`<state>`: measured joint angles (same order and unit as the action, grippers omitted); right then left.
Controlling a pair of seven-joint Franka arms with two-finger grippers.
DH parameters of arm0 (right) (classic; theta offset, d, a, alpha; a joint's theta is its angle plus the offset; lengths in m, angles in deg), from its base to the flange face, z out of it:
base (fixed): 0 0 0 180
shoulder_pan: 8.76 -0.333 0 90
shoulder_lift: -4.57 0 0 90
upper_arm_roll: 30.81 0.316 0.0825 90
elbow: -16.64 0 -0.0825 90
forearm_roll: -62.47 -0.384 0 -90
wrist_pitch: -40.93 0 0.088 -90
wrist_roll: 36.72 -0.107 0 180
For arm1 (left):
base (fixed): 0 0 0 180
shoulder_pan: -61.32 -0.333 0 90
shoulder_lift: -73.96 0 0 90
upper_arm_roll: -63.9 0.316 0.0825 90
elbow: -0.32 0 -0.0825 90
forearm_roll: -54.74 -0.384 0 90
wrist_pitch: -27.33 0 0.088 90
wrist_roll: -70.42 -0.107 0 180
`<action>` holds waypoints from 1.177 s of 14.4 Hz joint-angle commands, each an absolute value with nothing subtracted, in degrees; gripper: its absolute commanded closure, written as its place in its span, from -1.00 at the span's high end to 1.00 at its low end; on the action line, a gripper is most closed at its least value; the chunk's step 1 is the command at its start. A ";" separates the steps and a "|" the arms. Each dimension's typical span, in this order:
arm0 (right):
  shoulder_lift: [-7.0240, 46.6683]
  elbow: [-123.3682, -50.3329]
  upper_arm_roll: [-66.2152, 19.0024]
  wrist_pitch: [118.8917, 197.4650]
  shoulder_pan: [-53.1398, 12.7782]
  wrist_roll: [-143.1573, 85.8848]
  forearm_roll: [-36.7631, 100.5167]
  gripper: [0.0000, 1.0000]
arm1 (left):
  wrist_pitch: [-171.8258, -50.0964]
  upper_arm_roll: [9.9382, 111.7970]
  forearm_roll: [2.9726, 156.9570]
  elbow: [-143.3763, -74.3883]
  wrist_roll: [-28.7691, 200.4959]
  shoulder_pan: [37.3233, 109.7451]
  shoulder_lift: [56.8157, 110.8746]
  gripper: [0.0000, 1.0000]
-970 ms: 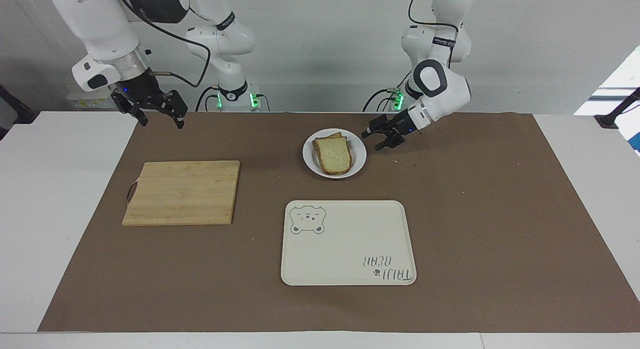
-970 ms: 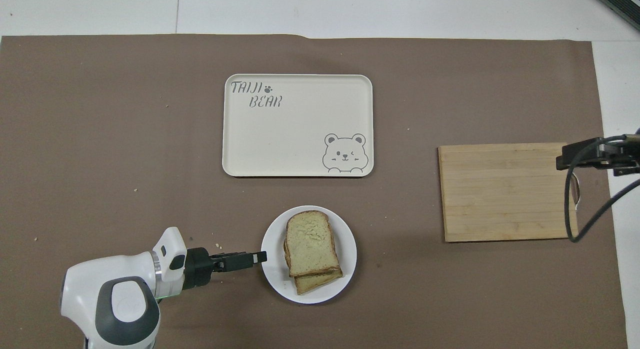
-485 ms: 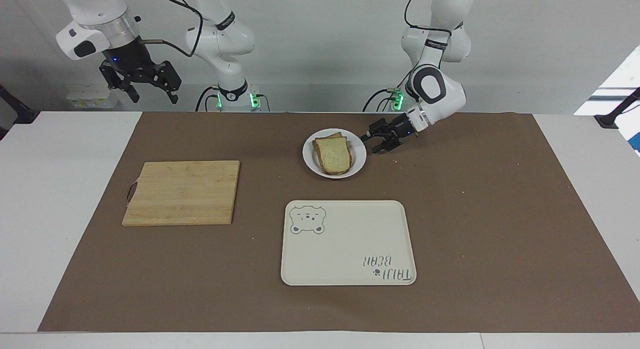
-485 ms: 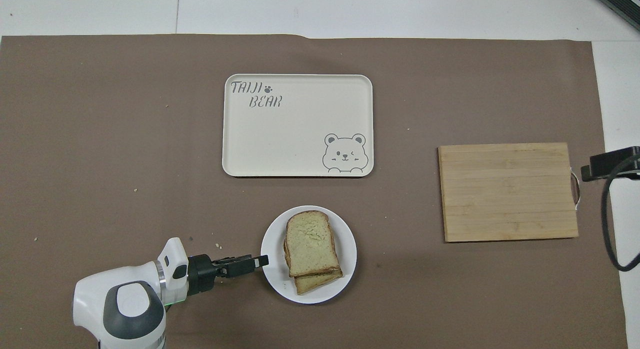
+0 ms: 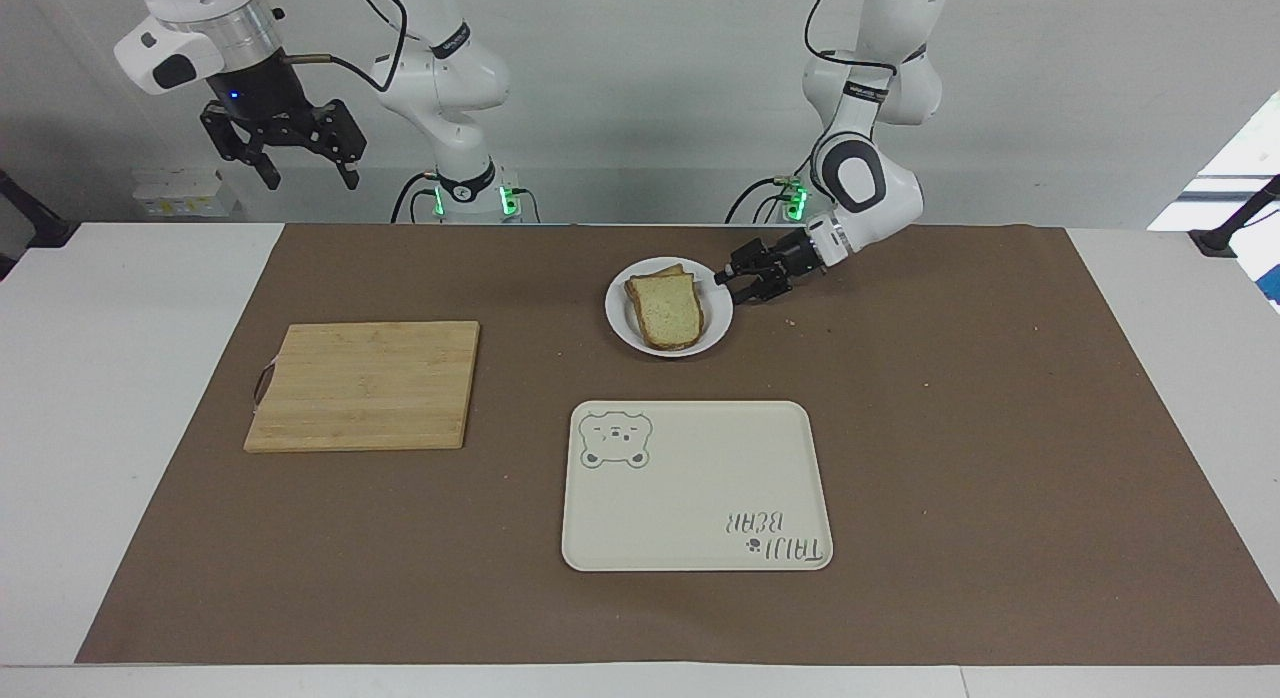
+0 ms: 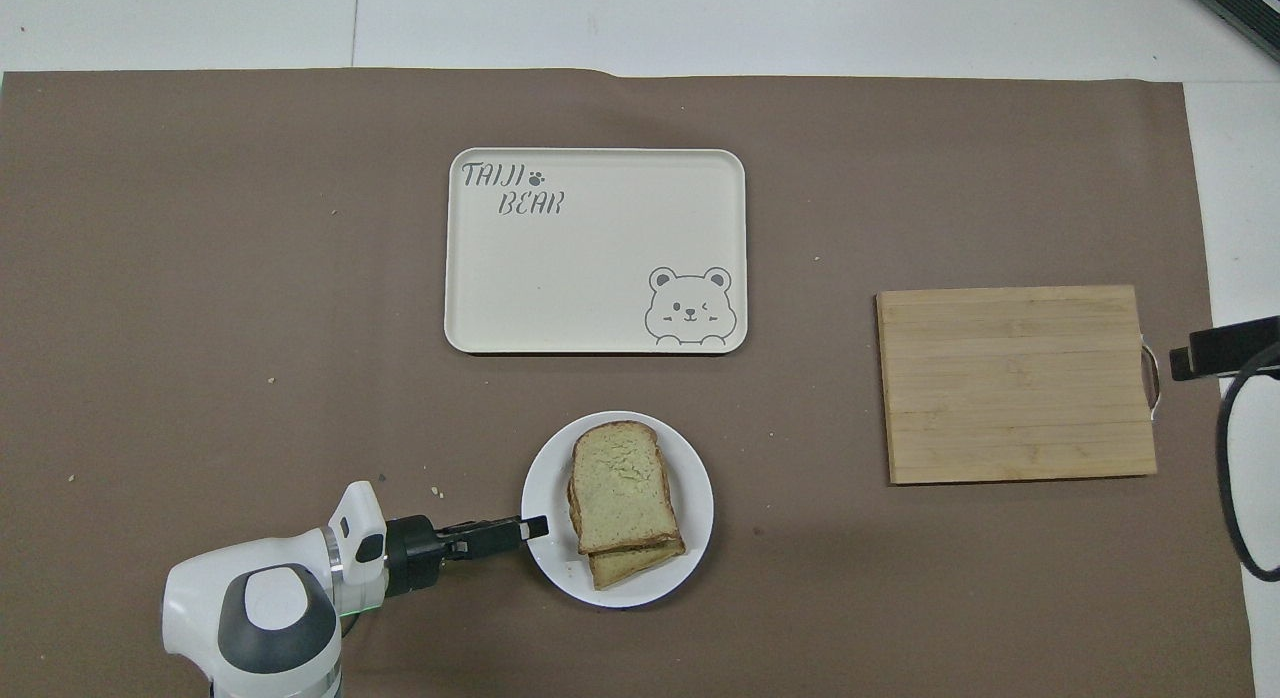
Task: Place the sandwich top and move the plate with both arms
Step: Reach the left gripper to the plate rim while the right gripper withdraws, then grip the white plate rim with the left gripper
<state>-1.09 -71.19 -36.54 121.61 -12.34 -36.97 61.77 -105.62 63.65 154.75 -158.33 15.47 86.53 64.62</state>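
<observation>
Brown-covered table [image 5: 1000,428]. Plate [image 5: 624,328]: near robots, carries sandwich top [image 5: 668,311]; stiff, slick, light, best taken by rim. Left pincer [image 5: 735,282] at rim, grip cannot tell. Right pincer [image 5: 305,156] released, waiting high.

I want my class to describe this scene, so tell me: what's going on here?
The sandwich top already lies on the stack on the white plate. The left end effector is at the plate's rim, at the left arm's end. The right end effector waits open, high above the table near the cutting board. The bear tray lies farther from the robots.
</observation>
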 commanded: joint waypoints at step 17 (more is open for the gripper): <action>-0.44 -73.53 -36.52 128.74 -12.00 -38.74 63.17 1.00 | -103.89 64.42 163.29 -159.64 10.74 90.85 68.07 -0.72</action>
<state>-0.35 -73.56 -37.11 128.26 -11.63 -36.71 63.71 -104.44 63.56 161.65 -158.41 12.46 89.60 68.33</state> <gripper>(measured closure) 0.000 0.767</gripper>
